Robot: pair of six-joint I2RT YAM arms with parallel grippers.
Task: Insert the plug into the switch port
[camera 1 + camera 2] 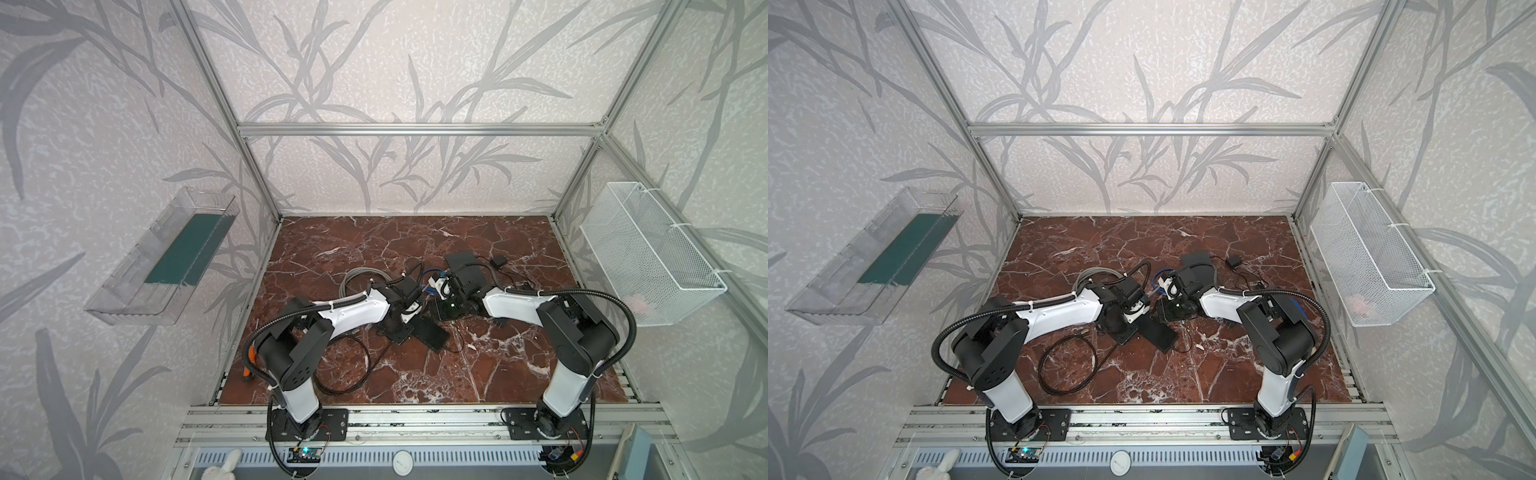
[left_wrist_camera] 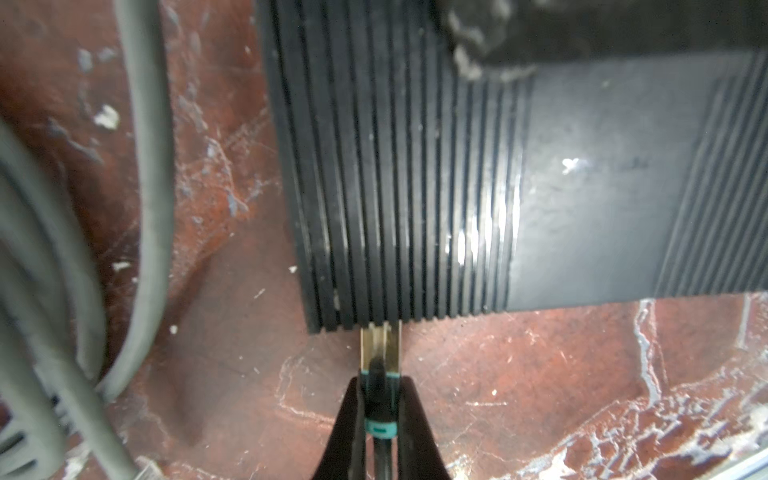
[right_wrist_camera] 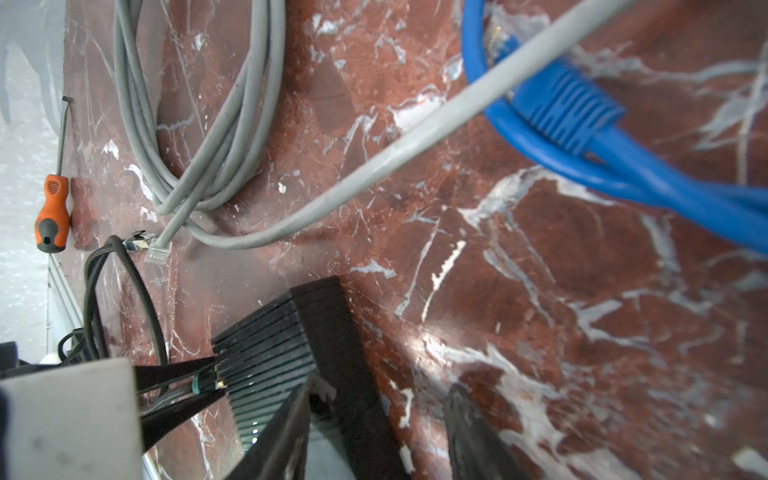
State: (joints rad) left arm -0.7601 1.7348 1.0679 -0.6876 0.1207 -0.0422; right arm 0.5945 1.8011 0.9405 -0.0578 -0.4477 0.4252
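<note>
Left claw (image 2: 380,386) pinches the plug (image 2: 380,347) tight, and its shiny tip touches the edge of the ribbed black switch (image 2: 415,166). Right claw (image 3: 380,392) is spread wide around the switch's end.

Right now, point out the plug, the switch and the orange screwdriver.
plug (image 2: 380,345): left wrist view, on its metal shell at the switch's edge.
switch (image 2: 415,166): left wrist view, on its ribbed black top.
orange screwdriver (image 3: 52,208): right wrist view, on the handle.
</note>
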